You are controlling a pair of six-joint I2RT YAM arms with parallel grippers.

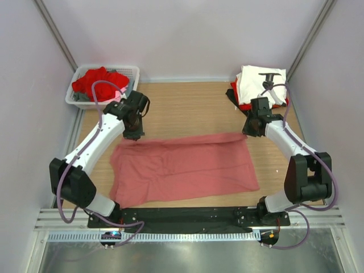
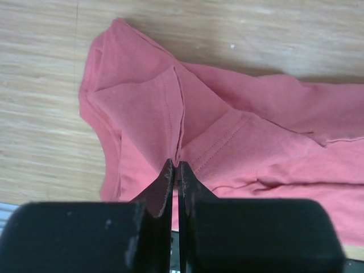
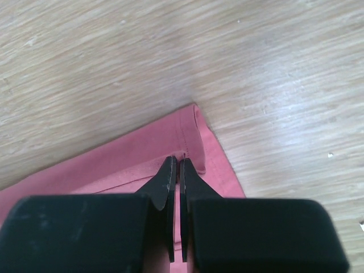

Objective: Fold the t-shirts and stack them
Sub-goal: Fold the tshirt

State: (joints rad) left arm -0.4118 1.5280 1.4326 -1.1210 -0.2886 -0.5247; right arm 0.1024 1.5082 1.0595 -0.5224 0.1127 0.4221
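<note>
Your left gripper (image 2: 175, 165) and right gripper (image 3: 175, 160) are each closed, pinching a far corner of the salmon-pink t-shirt (image 1: 182, 168), which lies spread and wrinkled on the bench (image 1: 187, 108). A white basket (image 1: 134, 70) of red t-shirts (image 1: 98, 82) stands far left. A white-topped folded stack (image 1: 256, 82) sits just behind your right gripper.

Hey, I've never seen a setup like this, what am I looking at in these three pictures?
Two robot arms are bolted at the near edge of a wooden table. The wide picture looks down from above: left arm, right arm. The other two come from wrist cameras, black jaws at the bottom. A salmon-pink t-shirt lies spread out; both pairs of jaws are shut, pinching its far edge. A white basket at far left holds red clothes; a folded stack, white on top, sits far right.
</note>
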